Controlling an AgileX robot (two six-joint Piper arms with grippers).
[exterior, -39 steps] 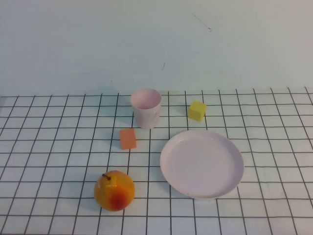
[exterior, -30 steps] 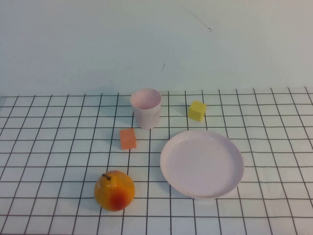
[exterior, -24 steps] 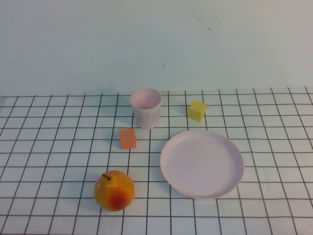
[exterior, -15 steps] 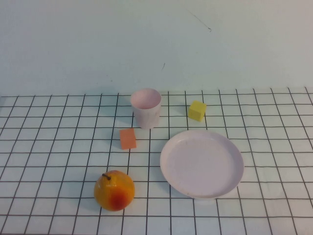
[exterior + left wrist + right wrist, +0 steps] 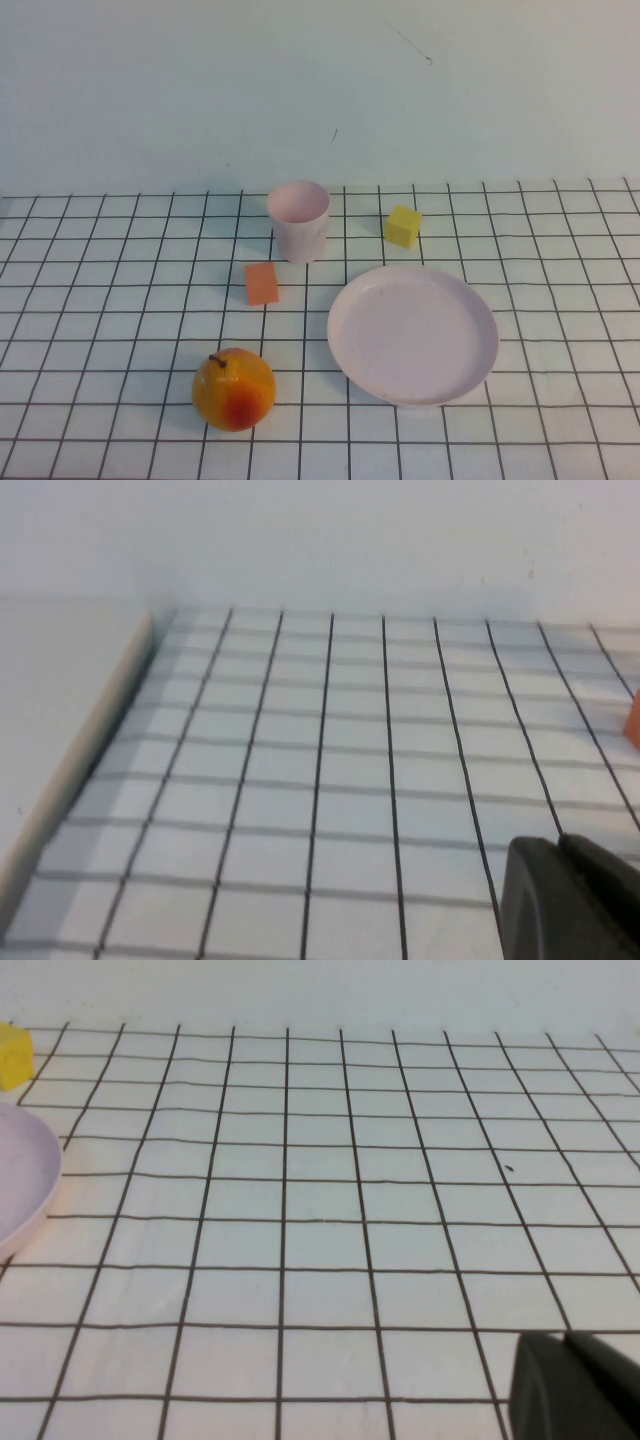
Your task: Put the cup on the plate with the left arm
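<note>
The pale pink cup [image 5: 298, 220] stands upright at the back middle of the grid-lined table. The pale pink plate [image 5: 412, 333] lies to its front right, apart from it; its rim also shows in the right wrist view [image 5: 25, 1195]. Neither arm shows in the high view. My left gripper [image 5: 560, 842] shows only in the left wrist view, fingers together and empty, over bare grid near the table's left edge; the cup is out of that view. My right gripper [image 5: 566, 1338] is shut and empty over bare grid to the right of the plate.
An orange-yellow fruit [image 5: 233, 388] sits at the front left. A small orange block [image 5: 262, 283] lies just in front of the cup, its corner in the left wrist view [image 5: 634, 725]. A yellow cube [image 5: 403, 225] sits behind the plate, also in the right wrist view [image 5: 12, 1055].
</note>
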